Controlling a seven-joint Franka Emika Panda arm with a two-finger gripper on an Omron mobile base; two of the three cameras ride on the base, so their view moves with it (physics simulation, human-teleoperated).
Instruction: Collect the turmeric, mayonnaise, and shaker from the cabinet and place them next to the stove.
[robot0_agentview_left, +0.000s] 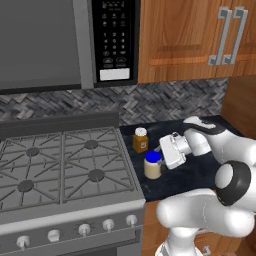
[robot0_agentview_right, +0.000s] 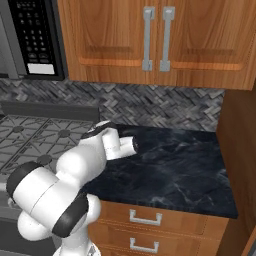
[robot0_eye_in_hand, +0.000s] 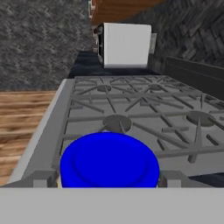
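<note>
Mayonnaise: your squat cream jar with the blue lid (robot0_agentview_left: 153, 165) stands upright on the dark counter (robot0_agentview_left: 200, 172), just beside the right edge of the stove (robot0_agentview_left: 65, 165). In the hand view its blue lid (robot0_eye_in_hand: 109, 161) sits at 6 o'clock, between the two finger tips.
Turmeric: the amber jar with the pale lid (robot0_agentview_left: 140, 140) stands upright on the same counter at about 11 o'clock from the mayonnaise, near it but apart, also close to the stove's edge.
Gripper: you see the gripper (robot0_agentview_left: 161, 161) at about 3 o'clock of the mayonnaise, level with its lid. The fingers are closed on either side of the jar, and it is clamped.
Step in hand: going by how things lie, you are at the release of the mayonnaise next to the stove. Two of the three items look placed.
Next move: open the fingers to let go of the jar, then draw the hand straight back without brushing the lid, since a nudge could tip it towards the turmeric. After that the shaker is left to fetch from the cabinet.
Left base view: this gives you both jars, their spacing, and the stove's front knobs (robot0_agentview_left: 84, 229).
Right base view: here the arm (robot0_agentview_right: 107, 145) covers the jars. What you gain is the bare stretch of marble counter (robot0_agentview_right: 175, 165) to the right, the drawers (robot0_agentview_right: 145, 217) under it, and the panelled cupboards (robot0_agentview_right: 155, 40) above.
Hand view: you look low across the grates (robot0_eye_in_hand: 144, 105) to a white boxy thing (robot0_eye_in_hand: 126, 45) at 12 o'clock; I cannot tell what it is.
</note>
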